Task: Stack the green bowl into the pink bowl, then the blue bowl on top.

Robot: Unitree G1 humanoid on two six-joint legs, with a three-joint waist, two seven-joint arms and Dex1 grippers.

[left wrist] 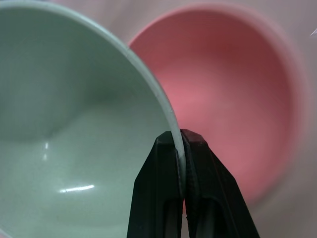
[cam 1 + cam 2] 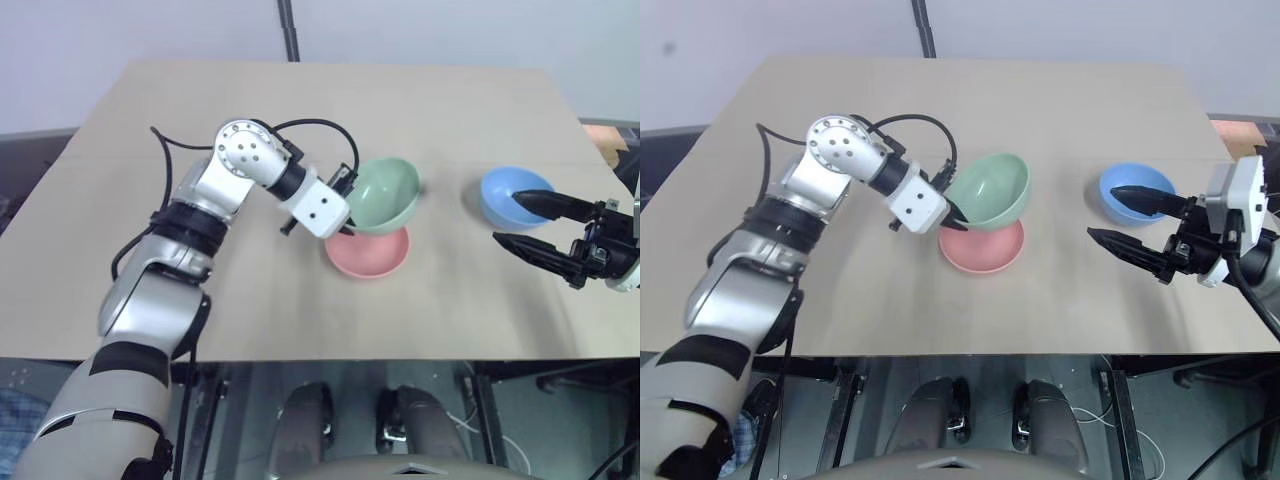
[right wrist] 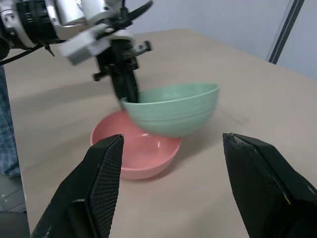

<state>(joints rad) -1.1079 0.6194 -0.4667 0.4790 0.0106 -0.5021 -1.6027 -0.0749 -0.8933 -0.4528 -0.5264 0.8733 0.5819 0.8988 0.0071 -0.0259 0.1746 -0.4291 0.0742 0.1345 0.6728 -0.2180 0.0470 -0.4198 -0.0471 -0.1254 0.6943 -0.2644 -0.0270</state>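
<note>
So the left end effector [image 2: 345,212] is pinched shut on the rim of the green bowl [image 2: 385,194], one finger inside the wall and one outside. That edge grip is why the bowl hangs tilted instead of level. It's held up off the desk [image 2: 300,110], right over the far edge of the pink bowl [image 2: 368,252], and doesn't look seated in it; from the right wrist view there's a visible gap under it. My guess is it's lined up there so it can drop straight into the pink one.

The right end effector [image 2: 520,225] has its fingers spread wide with nothing between them, parked well to the right of the pink bowl, just beside the blue bowl [image 2: 512,195], probably ready for its turn.

Count: three bowls total, one green, one pink, one blue. Two end effectors, one busy, one free.
</note>
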